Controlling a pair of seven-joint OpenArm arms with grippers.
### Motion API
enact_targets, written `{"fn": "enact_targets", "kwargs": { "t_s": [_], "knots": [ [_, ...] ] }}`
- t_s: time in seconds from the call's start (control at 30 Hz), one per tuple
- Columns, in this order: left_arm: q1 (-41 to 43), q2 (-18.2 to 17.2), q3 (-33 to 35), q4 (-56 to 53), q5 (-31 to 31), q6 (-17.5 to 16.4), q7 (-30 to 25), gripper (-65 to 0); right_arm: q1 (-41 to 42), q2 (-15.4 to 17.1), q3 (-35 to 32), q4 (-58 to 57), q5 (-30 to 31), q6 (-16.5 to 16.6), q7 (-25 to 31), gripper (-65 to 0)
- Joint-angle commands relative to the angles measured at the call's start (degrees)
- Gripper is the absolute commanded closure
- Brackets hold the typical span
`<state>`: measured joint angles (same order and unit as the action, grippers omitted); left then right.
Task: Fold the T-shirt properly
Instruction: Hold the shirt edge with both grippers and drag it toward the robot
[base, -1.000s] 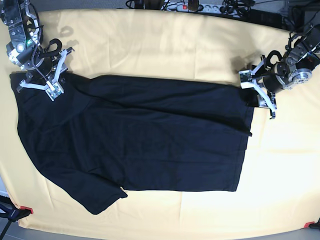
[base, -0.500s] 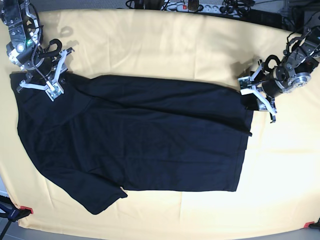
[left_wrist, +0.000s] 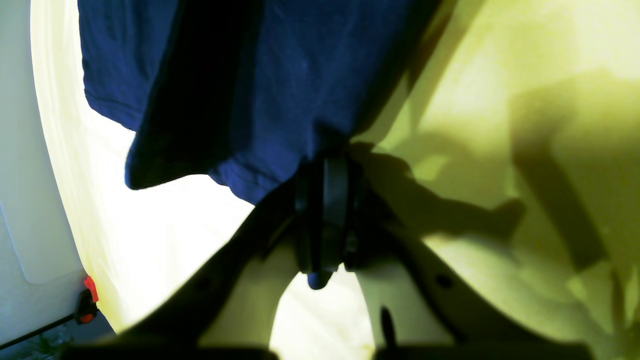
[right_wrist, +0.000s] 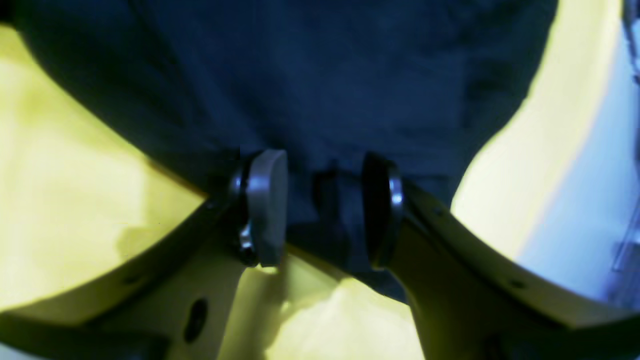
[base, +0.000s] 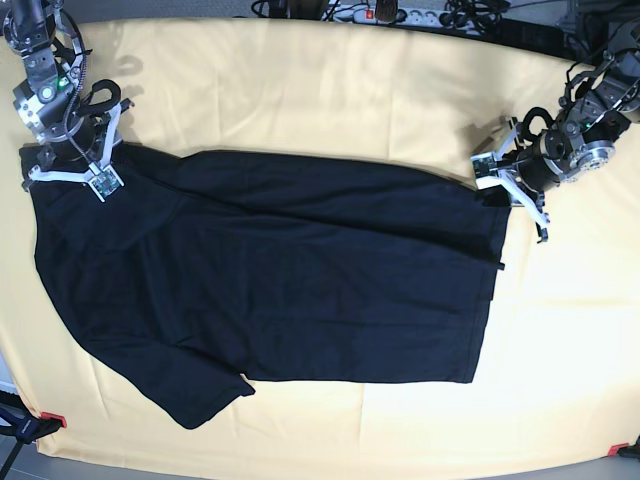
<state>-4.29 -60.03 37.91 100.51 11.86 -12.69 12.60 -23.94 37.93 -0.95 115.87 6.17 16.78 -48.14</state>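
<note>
**Both corners being taken for the next fold**

T-shirt (base: 270, 280) lies flat on the yellow cloth (base: 330, 90), already doubled lengthwise by the look of it: one sleeve sticks out at the near left of the base view, hem end toward that view's right. No neck label visible.

Left gripper (left_wrist: 325, 200), on the base view's right, sits at the far hem corner. Wrist view shows its fingers pressed together with a pinch of blue-black fabric edge between them. Arm comes in low from the table's right side, wrist angled down to the cloth.

Right gripper (right_wrist: 320, 210), base view's left, is at the far shoulder corner. Its fingers (right_wrist: 267, 205) stand apart, straddling a ridge of fabric; not clamped. Arm reaches down from the far left corner.

Step, as I judge it: grasping the far edge ahead of a fold. Next move needs the right side to clamp too, then both to lift evenly and carry the edge across without dragging the lower layer. Risk: one-sided lift skews the shirt.
</note>
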Motion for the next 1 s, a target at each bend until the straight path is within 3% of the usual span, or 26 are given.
{"fn": "enact_targets", "kwargs": {
  "t_s": [0.0, 0.1, 0.23, 0.37, 0.73, 0.97],
  "knots": [
    [-0.68, -1.25, -0.5, 0.7, 0.13, 0.9, -0.17, 0.0, 0.28, 0.96, 0.57, 1.03, -0.04, 0.44, -0.59, -27.3],
    [-0.68, -1.25, -0.5, 0.72, 0.11, 0.9, -0.17, 0.0, 0.24, 1.05, 0.57, 1.03, 2.47, 2.75, -3.8, -27.5],
    [-0.66, -1.25, -0.5, 0.72, 0.11, 0.9, -0.17, 0.0, -0.07, 1.22, 0.59, 1.03, 3.19, 3.96, -4.04, -30.1],
    [-0.68, -1.42, -0.52, 0.72, 0.11, 0.87, -0.2, 0.0, -2.97, 3.78, 0.57, 1.01, 4.31, 6.43, -4.07, -30.1],
    [-0.66, -1.57, -0.5, 1.11, 0.11, 0.68, -0.2, 0.0, -4.87, 5.27, 0.59, -2.75, -0.15, 4.0, 4.13, -30.1],
    [-0.68, -2.03, -0.5, 1.38, 0.11, 0.68, -0.2, 0.0, -1.64, 5.27, 0.57, -10.67, -0.26, 4.0, 4.74, -30.1]
  ]
}}
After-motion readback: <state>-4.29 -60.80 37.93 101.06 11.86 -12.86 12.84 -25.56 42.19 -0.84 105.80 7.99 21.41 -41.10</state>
